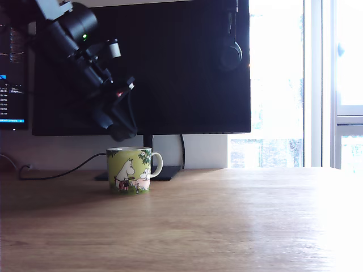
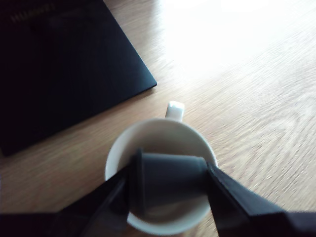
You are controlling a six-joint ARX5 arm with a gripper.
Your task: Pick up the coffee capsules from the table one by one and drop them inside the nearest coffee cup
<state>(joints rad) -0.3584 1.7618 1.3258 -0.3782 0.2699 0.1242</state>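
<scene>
My black gripper (image 2: 168,185) holds a dark grey capsule (image 2: 168,180). The coffee cup (image 1: 129,170) is light green with white cartoon figures and dark leaves, its inside (image 2: 163,136) and handle (image 1: 157,165) white. The table (image 1: 227,221) is light-brown wood with visible grain. The monitor (image 1: 170,68) is black.

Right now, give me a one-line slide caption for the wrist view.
Claw holding a dark grey capsule on its side directly above the white inside of the mug on the wooden table.
</scene>
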